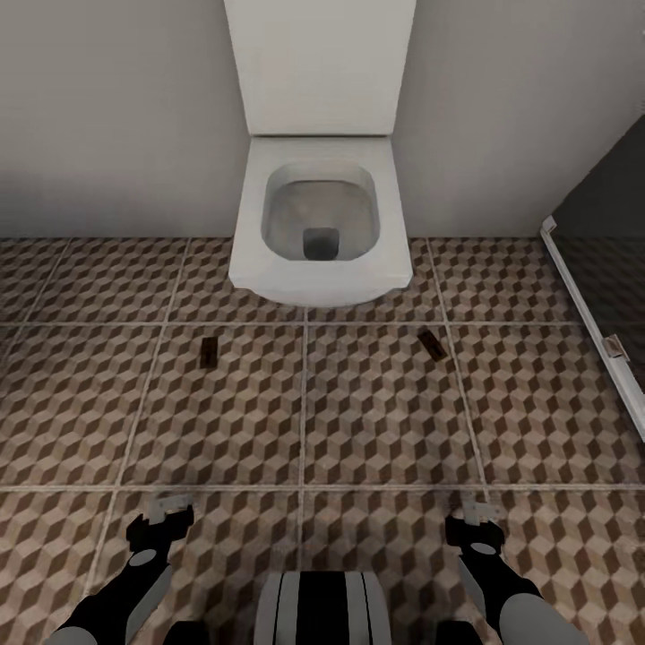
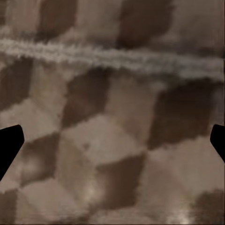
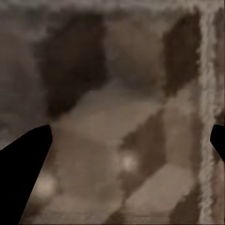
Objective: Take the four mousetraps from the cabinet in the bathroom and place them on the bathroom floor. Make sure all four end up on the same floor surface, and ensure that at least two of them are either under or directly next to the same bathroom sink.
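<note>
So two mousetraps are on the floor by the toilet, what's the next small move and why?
Probably turn the base away to look for the sink: both mousetraps lie on the bathroom floor before the toilet, with both grippers empty, jaws open.

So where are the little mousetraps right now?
In the head view, two mousetraps lie on the bathroom floor in front of the toilet: one toward its left side, the other toward its right.

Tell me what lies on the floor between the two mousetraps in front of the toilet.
Nothing: in the head view the stretch between the left mousetrap and the right mousetrap is bare cube-patterned bathroom floor, crossed by one grout line.
</note>
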Motion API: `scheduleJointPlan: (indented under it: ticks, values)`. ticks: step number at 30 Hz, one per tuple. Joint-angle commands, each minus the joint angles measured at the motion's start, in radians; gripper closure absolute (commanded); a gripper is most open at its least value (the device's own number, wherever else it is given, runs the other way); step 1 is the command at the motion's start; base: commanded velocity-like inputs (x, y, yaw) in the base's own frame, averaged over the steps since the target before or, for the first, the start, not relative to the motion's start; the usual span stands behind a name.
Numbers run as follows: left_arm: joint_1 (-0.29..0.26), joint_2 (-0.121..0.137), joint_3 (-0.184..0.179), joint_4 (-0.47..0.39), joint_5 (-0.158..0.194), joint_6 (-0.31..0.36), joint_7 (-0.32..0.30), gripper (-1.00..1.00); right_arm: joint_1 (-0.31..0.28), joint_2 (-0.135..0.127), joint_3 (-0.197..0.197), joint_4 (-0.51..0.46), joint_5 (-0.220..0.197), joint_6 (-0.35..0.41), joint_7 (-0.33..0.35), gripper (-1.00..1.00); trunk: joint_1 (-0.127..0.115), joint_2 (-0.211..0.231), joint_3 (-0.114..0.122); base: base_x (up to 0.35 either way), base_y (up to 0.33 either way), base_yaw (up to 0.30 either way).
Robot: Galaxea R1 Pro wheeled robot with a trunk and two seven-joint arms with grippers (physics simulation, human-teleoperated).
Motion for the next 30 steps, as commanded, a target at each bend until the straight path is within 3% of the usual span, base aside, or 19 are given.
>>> scheduleJointPlan:
  ticks: [1,30]
  values:
    - [-0.001,0.001,-0.008,0.0,0.01,-0.005,0.007,-1.0,0.0,0.0,-0.01,0.008,0.006,0.003,0.0,-1.0,-0.001,0.0,-0.001,-0.346,0.0,0.0]
    - [-0.001,0.001,-0.008,0.001,0.01,-0.006,0.007,-1.0,0.0,0.0,-0.01,0.007,0.006,0.006,-0.003,-1.0,-0.001,0.0,-0.001,-0.346,0.0,0.0]
